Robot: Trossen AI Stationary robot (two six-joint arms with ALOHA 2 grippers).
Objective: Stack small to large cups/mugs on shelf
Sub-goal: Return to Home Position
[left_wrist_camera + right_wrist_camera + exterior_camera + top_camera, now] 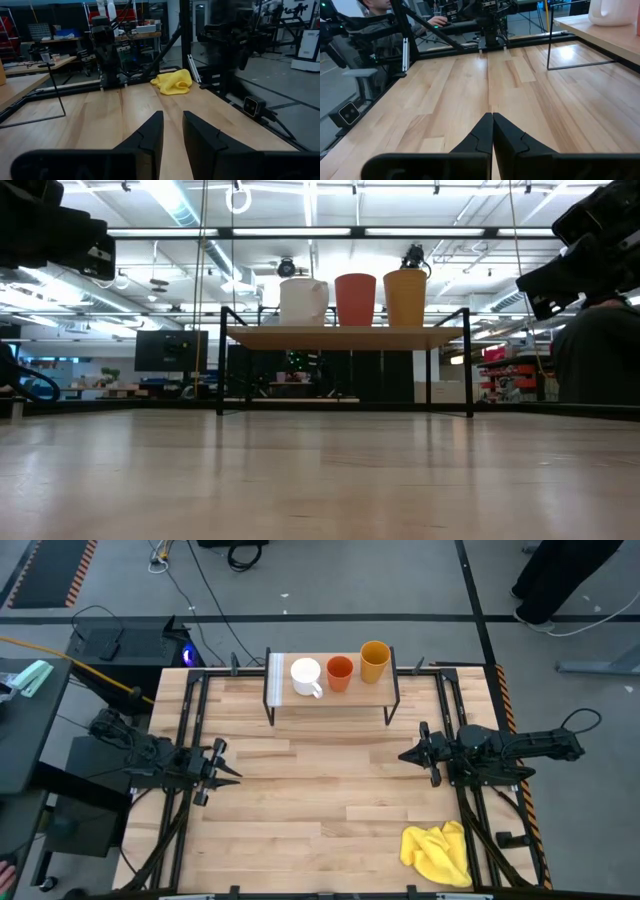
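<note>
Left gripper (172,116) slightly parted, right gripper (492,115) pressed together, both above wooden tabletop (320,800) (yellow cloth (438,852) at its right corner), white mug (305,675), red-orange cup (340,671), yellow tumbler (375,659) lined up on the shelf (330,700), ceiling strip lights (300,232) beyond.

— What sort of place am I driving in?

— A robotics lab in an open workshop hall, as far as I can see. My left arm (140,755) and right arm (510,750) sit at a wooden bench (320,800) on grey floor (330,580) marked with dark tape lines (350,616). Cables (240,554) trail near a hazard-striped mat (45,570).

— And around it?

— I see long strip lights (300,232) overhead, a monitor (170,350), more workbenches (30,66) with gear, and a person (374,5) seated beyond my table.
</note>
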